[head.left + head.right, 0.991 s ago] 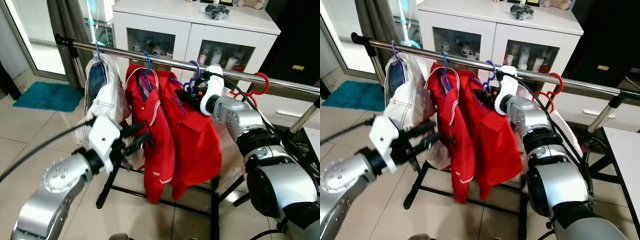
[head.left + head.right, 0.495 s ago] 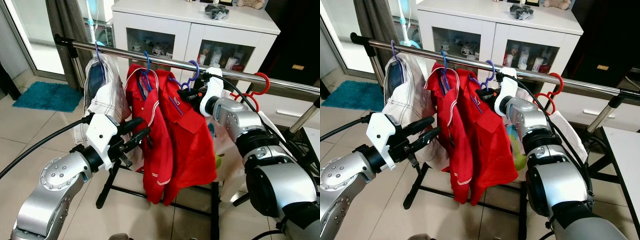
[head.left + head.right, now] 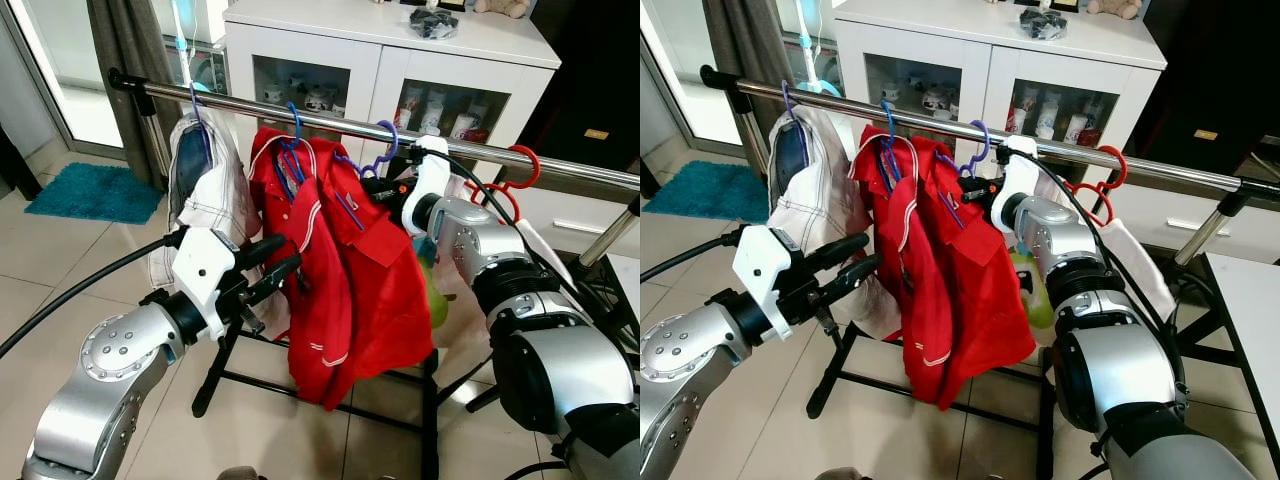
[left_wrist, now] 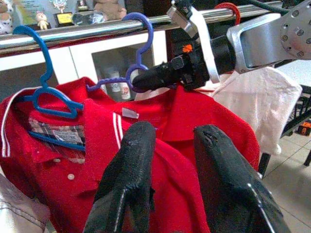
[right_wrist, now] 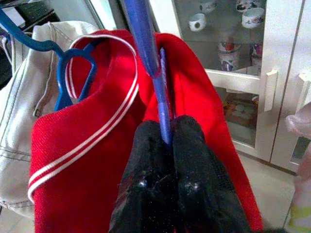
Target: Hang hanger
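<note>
The right gripper [image 3: 378,186] has its jaws pinching the purple hanger [image 4: 138,73], whose hook is right at the rail [image 3: 330,121] above the jaws. If they let go too soon, the hook may slip and the red shirt [image 3: 385,280] could fall. The left gripper [image 3: 268,268] has its jaws spread, just in front of the shirt. I count two red shirts, two blue hangers and one red hanger.

Right gripper [image 3: 975,190] raised beside the shiny metal clothes rail [image 3: 940,125], at the purple plastic hanger [image 3: 973,150] carrying a red polo shirt [image 3: 970,290]. Left gripper [image 3: 865,262] hovering, fingers parted, near a white denim garment [image 3: 815,215].
</note>
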Tool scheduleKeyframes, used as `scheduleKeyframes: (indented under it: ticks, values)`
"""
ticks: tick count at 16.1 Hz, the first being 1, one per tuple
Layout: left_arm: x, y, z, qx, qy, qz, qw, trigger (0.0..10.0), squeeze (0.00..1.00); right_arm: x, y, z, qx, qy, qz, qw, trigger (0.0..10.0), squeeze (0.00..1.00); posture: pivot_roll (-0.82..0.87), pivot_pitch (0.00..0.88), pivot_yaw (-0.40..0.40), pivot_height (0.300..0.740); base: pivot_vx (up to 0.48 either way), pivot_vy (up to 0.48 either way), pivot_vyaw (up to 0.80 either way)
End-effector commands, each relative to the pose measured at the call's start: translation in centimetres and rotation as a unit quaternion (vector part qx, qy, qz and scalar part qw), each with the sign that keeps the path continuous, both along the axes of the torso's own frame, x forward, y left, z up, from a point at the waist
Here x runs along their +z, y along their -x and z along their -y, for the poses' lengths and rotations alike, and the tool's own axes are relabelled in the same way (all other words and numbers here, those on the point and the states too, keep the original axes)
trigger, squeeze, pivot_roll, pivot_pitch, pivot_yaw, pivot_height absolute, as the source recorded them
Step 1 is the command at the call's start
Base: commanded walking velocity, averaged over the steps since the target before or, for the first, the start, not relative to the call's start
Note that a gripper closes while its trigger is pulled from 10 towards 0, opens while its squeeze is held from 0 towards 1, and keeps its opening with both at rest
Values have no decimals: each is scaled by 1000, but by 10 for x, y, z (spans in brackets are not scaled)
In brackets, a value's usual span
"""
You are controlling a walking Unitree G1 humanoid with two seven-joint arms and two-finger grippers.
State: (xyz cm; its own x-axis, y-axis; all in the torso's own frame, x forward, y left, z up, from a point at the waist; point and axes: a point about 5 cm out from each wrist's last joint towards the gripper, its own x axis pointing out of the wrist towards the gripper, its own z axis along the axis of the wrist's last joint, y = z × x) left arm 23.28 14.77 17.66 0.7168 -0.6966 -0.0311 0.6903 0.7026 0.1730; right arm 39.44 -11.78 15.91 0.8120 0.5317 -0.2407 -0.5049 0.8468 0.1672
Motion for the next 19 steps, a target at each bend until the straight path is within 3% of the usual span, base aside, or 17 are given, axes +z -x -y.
scheduleKeyframes:
  ticks: [1, 11, 14, 16, 19]
  values:
    - [3, -3, 1, 0, 3, 8, 1000, 10000, 0, 13, -4, 0, 3, -6, 21, 1000, 0, 0, 174, 0, -66, 740, 0, 0, 0]
    - [-2, -8, 1, 6, -3, 1, 1000, 10000, 0, 22, -4, 8, 3, -27, 47, 999, 0, 0, 176, 0, -62, 740, 0, 0, 0]
    - [-16, -10, -6, 41, -16, -20, 999, 10000, 0, 36, -3, 16, -4, -45, 79, 996, 0, 0, 171, 0, -58, 740, 0, 0, 0]
    - [-25, -9, -10, 58, -32, -30, 997, 10000, 0, 41, 1, 21, 1, -47, 92, 995, 0, 0, 166, 0, -59, 740, 0, 0, 0]
    - [-32, -12, -2, 83, -30, -35, 996, 10000, 0, 32, 22, 31, 17, -12, 93, 995, 0, 0, 151, 0, -58, 740, 0, 0, 0]
